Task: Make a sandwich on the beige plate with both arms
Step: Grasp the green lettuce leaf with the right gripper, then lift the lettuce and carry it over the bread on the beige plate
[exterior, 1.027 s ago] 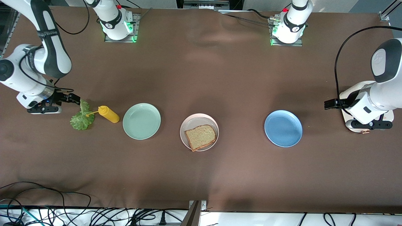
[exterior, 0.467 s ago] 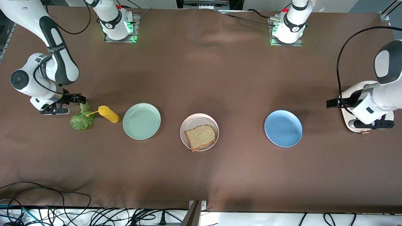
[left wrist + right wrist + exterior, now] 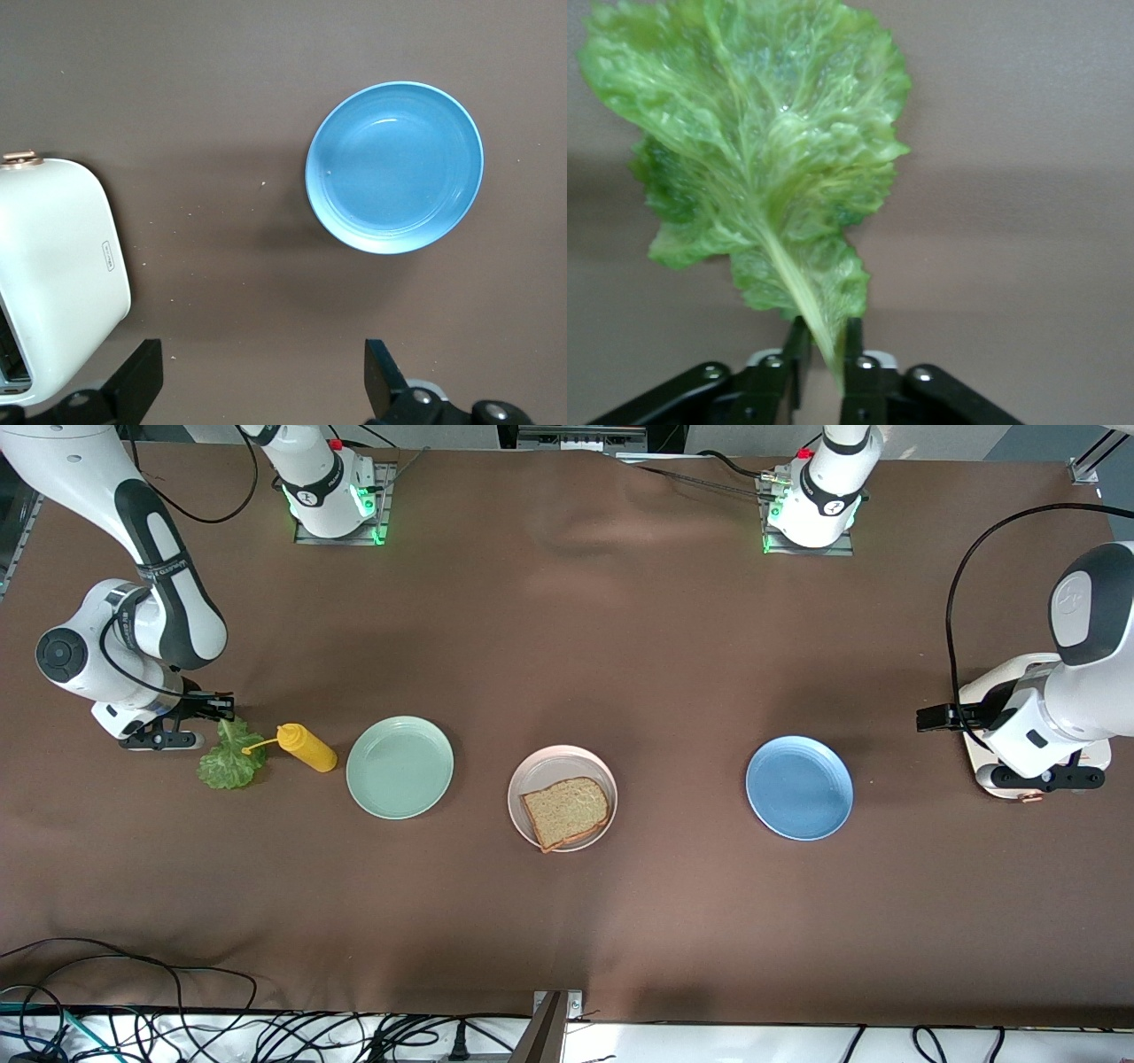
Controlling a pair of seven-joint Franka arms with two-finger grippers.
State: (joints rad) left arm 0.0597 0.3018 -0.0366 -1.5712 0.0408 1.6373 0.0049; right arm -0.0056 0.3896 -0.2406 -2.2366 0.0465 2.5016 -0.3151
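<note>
right tool [image 3: 824, 350] pinching lettuce leaf [image 3: 766, 168] stem, tips in view

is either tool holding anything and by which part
The right tool pinches the lettuce by its stem end. The left tool is open and holds nothing.

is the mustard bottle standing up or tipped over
Tipped over: the yellow mustard bottle lies on its side on the table, nozzle pointing toward the lettuce leaf.
</note>
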